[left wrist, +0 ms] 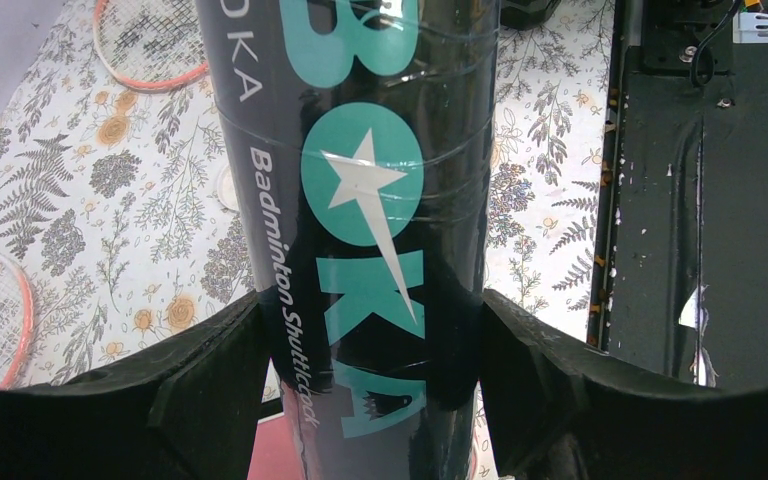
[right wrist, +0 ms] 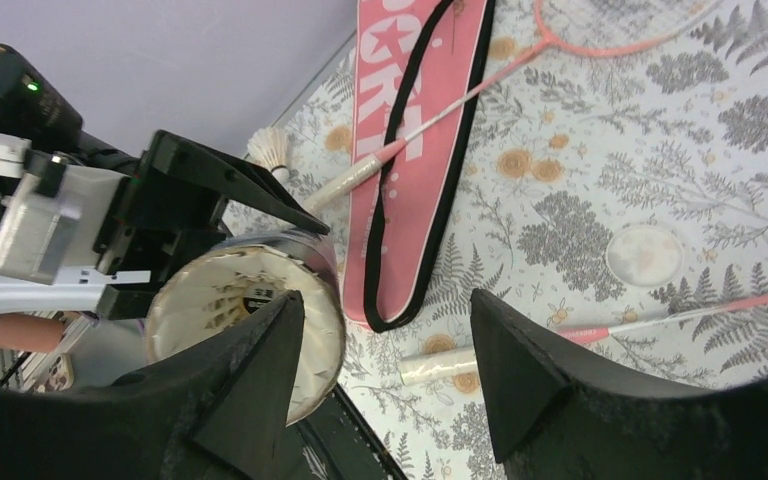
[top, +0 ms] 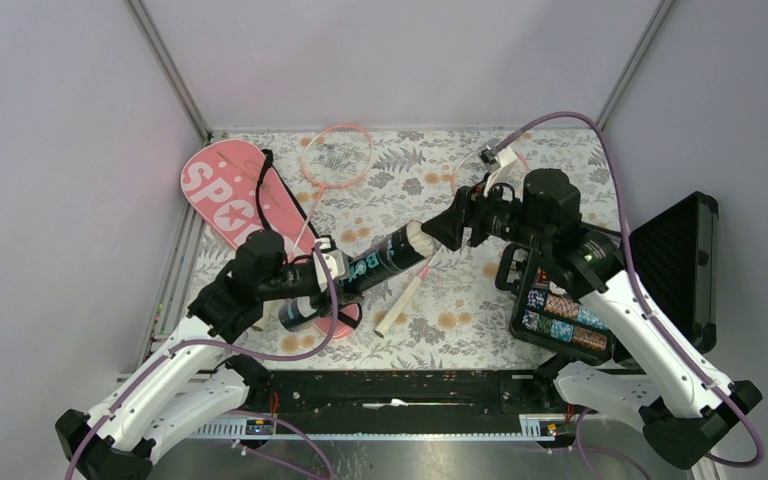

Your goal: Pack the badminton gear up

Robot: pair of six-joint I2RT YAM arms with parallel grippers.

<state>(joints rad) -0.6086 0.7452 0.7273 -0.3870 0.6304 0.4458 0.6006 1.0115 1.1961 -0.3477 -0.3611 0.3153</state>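
My left gripper (top: 332,272) is shut on the black tube with teal print (left wrist: 360,200), held slanting above the table, fingers (left wrist: 210,380) pressed on both sides. The tube's open end (right wrist: 235,300) shows white shuttlecocks inside. My right gripper (right wrist: 385,330) is open just in front of that mouth, one finger (right wrist: 250,370) overlapping it. Another shuttlecock (right wrist: 272,150) lies beside the pink "SPORT" bag (top: 222,185). One pink racket (top: 338,158) lies with its shaft over the bag. The second racket's cream handle (top: 400,300) rests on the cloth to the right of the tube.
A black case of patterned rolls (top: 558,312) stands open at the right, its lid (top: 675,255) raised. A round white cap (right wrist: 657,253) lies on the floral cloth. A black rail (top: 390,390) runs along the near edge. Grey walls close the back and sides.
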